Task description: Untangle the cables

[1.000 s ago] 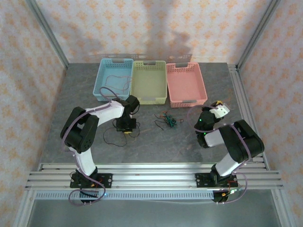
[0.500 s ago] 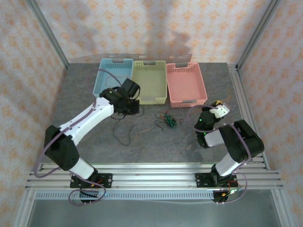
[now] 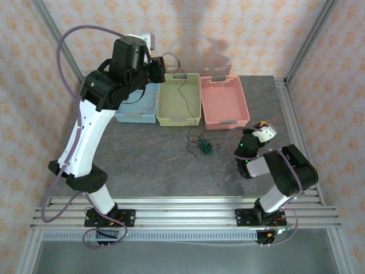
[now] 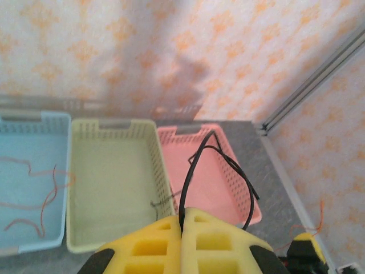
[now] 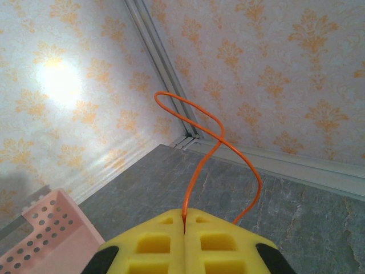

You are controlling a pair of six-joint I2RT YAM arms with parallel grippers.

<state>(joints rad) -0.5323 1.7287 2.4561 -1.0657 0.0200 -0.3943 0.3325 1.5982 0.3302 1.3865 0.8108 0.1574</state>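
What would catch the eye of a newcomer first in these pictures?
The left gripper is high up, shut on a black cable that dangles over the row of baskets at the far side. The right gripper, low on the right, pinches an orange cable. A small tangle lies on the table.

On the desk (image 3: pixel 142 165) sit three baskets: one blue basket (image 3: pixel 134 108), one yellow-green basket (image 3: pixel 179 100), one pink basket (image 3: pixel 223 103). There are two claws: the left claw (image 4: pixel 182 225) pinches one black cable (image 4: pixel 194 165), the right claw (image 5: pixel 185 220) one orange cable (image 5: pixel 197 148). One tangle (image 3: pixel 201 145) lies loose, its strands too small to count.
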